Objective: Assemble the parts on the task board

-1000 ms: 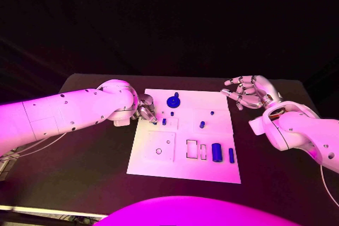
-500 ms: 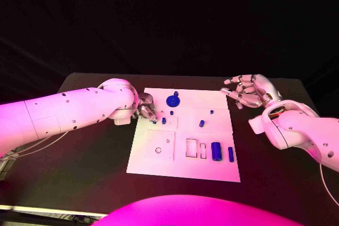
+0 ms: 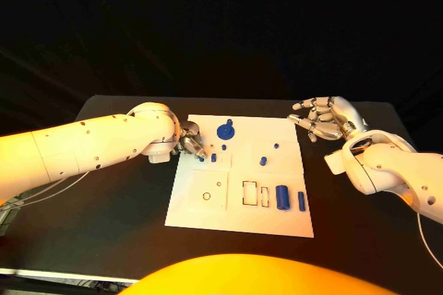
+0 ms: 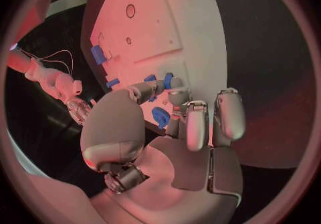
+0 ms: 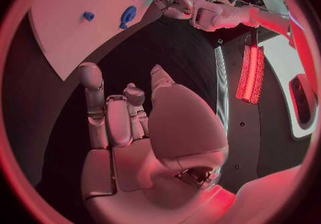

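- On the black table [image 3: 111,212] the white task board [image 3: 238,212] lies flat in the middle, its long side running away from the robot, with dark table showing on all sides of it.
- Behind the table's far edge the room is dark and nothing can be made out there.
- The left hand [image 3: 191,144] hovers above the board's far left edge, fingers bent down toward it; in the left wrist view a small blue part [image 4: 167,80] shows between two part-open fingertips, but whether they hold it cannot be made out.
- Just beside that hand a short blue peg [image 3: 214,158] stands on the board, and a round blue wheel-like part [image 3: 226,132] sits near the far edge.
- Two more small blue pegs [image 3: 264,160] stand near the board's middle.
- Near the board's right near corner a thick blue cylinder [image 3: 282,198] and a thinner blue bar [image 3: 301,201] lie side by side, next to rectangular cut-outs [image 3: 250,192].
- The right hand [image 3: 321,119] hovers off the board's far right corner above the table, fingers loosely curled and apart, holding nothing.
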`<control>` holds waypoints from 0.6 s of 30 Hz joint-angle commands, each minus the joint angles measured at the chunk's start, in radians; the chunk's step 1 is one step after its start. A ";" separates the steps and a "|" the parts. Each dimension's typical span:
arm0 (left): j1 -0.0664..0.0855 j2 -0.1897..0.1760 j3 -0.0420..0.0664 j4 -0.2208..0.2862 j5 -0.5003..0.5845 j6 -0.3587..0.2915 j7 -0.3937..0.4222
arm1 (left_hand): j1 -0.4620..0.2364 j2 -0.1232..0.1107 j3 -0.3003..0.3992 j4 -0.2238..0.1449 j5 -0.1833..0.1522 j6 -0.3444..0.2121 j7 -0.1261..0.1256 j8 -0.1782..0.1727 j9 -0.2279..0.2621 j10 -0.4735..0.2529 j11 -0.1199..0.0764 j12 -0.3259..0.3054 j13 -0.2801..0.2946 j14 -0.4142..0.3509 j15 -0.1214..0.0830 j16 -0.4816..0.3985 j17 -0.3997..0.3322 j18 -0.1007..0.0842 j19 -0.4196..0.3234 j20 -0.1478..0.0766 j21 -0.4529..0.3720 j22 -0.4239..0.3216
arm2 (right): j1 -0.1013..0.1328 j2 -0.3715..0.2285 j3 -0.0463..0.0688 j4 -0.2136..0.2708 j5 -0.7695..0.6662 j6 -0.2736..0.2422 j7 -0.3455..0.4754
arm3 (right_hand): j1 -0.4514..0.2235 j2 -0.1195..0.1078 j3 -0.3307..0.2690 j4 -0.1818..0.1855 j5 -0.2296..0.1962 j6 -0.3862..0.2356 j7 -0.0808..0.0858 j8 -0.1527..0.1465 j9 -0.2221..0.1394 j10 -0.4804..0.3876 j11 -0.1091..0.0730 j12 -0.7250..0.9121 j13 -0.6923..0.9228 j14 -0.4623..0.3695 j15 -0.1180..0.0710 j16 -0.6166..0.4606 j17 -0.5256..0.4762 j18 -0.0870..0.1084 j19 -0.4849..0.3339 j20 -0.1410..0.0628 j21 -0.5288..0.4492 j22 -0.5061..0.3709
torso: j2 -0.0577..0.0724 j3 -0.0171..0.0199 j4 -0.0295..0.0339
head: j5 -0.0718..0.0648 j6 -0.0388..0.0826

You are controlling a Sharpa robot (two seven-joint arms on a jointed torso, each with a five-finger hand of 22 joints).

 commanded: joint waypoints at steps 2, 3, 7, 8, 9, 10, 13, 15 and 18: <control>-0.013 0.004 -0.009 -0.001 0.016 0.038 0.003 | -0.006 0.004 -0.061 0.034 0.000 0.008 0.002 -0.009 -0.008 -0.001 -0.006 0.007 -0.002 0.092 -0.007 0.005 0.215 -0.013 0.003 -0.005 -0.005 -0.001 | -0.001 -0.001 0.000 0.001 -0.003 0.005 0.012 | -0.006 0.005 -0.007 0.001 0.002 -0.008 0.001 0.004 -0.001 -0.008 -0.001 -0.001 -0.003 0.001 -0.002 -0.007 -0.001 0.014 0.005 0.001 -0.005 -0.002 | 0.000 -0.0002 0.0000 | 0.001 0.000; -0.013 0.004 -0.009 -0.002 0.016 0.038 0.003 | -0.007 0.005 -0.076 0.044 0.000 0.009 0.002 -0.009 -0.010 -0.002 -0.005 0.008 -0.002 0.092 -0.007 0.005 0.215 -0.013 0.004 -0.005 -0.005 -0.001 | -0.001 -0.001 0.000 0.001 -0.003 0.005 0.012 | -0.006 0.005 -0.007 0.001 0.002 -0.008 0.001 0.004 -0.001 -0.008 -0.001 -0.001 -0.003 0.001 -0.002 -0.007 -0.001 0.014 0.005 0.001 -0.005 -0.002 | 0.000 0.0000 0.0001 | 0.001 0.001; -0.013 0.002 -0.009 -0.005 0.013 0.039 0.003 | -0.016 0.003 -0.137 0.082 -0.001 0.014 0.003 -0.008 -0.015 -0.004 -0.005 0.009 -0.004 0.092 -0.006 0.007 0.217 -0.013 0.005 -0.005 -0.007 -0.001 | -0.001 -0.001 0.000 0.001 -0.003 0.004 0.012 | -0.008 0.006 -0.008 0.002 0.002 -0.009 0.001 0.004 -0.001 -0.007 -0.001 -0.001 -0.003 0.001 -0.002 -0.007 -0.001 0.014 0.006 0.001 -0.005 -0.002 | 0.000 -0.0003 -0.0005 | 0.001 0.001; -0.013 0.002 -0.009 -0.006 0.013 0.038 0.003 | -0.015 0.004 -0.144 0.086 -0.001 0.014 0.003 -0.008 -0.015 -0.004 -0.005 0.010 -0.004 0.092 -0.006 0.007 0.217 -0.013 0.005 -0.005 -0.006 -0.001 | -0.001 -0.001 0.000 0.001 -0.003 0.004 0.012 | -0.008 0.006 -0.008 0.002 0.002 -0.009 0.001 0.004 -0.001 -0.007 -0.001 -0.001 -0.003 0.001 -0.002 -0.007 -0.001 0.014 0.006 0.001 -0.005 -0.002 | 0.000 -0.0003 -0.0005 | 0.001 0.001; -0.013 0.001 -0.009 -0.007 0.013 0.038 0.003 | -0.016 0.004 -0.157 0.095 -0.001 0.015 0.004 -0.008 -0.016 -0.004 -0.004 0.010 -0.004 0.092 -0.006 0.007 0.217 -0.013 0.005 -0.005 -0.007 -0.001 | -0.001 -0.001 0.000 0.001 -0.003 0.004 0.012 | -0.008 0.006 -0.008 0.002 0.002 -0.009 0.001 0.004 -0.001 -0.007 -0.001 -0.001 -0.003 0.001 -0.002 -0.007 -0.001 0.014 0.006 0.001 -0.005 -0.002 | 0.000 -0.0003 -0.0002 | 0.000 0.001; -0.013 0.001 -0.009 -0.008 0.012 0.037 0.003 | -0.015 0.004 -0.172 0.105 -0.001 0.015 0.004 -0.008 -0.017 -0.005 -0.004 0.010 -0.005 0.092 -0.006 0.007 0.217 -0.013 0.006 -0.005 -0.007 0.000 | -0.001 -0.001 0.000 0.001 -0.002 0.004 0.012 | -0.008 0.006 -0.008 0.002 0.002 -0.009 0.001 0.004 -0.001 -0.007 -0.001 -0.001 -0.003 0.001 -0.002 -0.007 -0.001 0.014 0.006 0.001 -0.005 -0.002 | 0.000 -0.0003 -0.0003 | 0.000 0.001; -0.013 0.001 -0.009 -0.010 0.012 0.034 0.003 | -0.009 0.003 -0.218 0.132 -0.001 0.016 0.004 -0.008 -0.020 -0.005 -0.004 0.012 -0.005 0.092 -0.006 0.007 0.217 -0.013 0.006 -0.005 -0.008 0.000 | -0.001 -0.001 0.000 0.001 -0.002 0.004 0.012 | -0.009 0.006 -0.009 0.002 0.001 -0.009 0.001 0.004 -0.001 -0.008 -0.001 0.000 -0.003 0.001 -0.002 -0.007 -0.001 0.014 0.006 0.001 -0.006 -0.002 | 0.001 -0.0004 -0.0006 | -0.001 0.001; -0.013 0.000 -0.008 -0.011 0.011 0.031 0.003 | -0.006 0.004 -0.242 0.148 -0.002 0.016 0.004 -0.008 -0.022 -0.006 -0.004 0.013 -0.006 0.092 -0.006 0.007 0.217 -0.013 0.006 -0.005 -0.008 0.000 | -0.001 -0.002 0.000 0.001 -0.002 0.004 0.012 | -0.009 0.006 -0.009 0.002 0.001 -0.009 0.001 0.004 -0.001 -0.008 -0.001 0.000 -0.003 0.001 -0.002 -0.007 -0.001 0.014 0.006 0.001 -0.006 -0.002 | 0.001 0.0000 -0.0008 | -0.001 0.001; -0.013 -0.002 -0.008 -0.011 0.010 0.026 0.004 | -0.003 0.007 -0.258 0.162 -0.001 0.016 0.005 -0.009 -0.023 -0.006 -0.004 0.013 -0.007 0.092 -0.006 0.006 0.217 -0.013 0.007 -0.005 -0.008 0.000 | -0.001 -0.002 0.000 0.001 -0.002 0.003 0.011 | -0.009 0.006 -0.009 0.002 0.001 -0.009 0.001 0.004 -0.001 -0.008 -0.001 0.000 -0.003 0.001 -0.002 -0.007 -0.001 0.014 0.006 0.001 -0.006 -0.002 | 0.000 -0.0003 -0.0005 | -0.001 0.002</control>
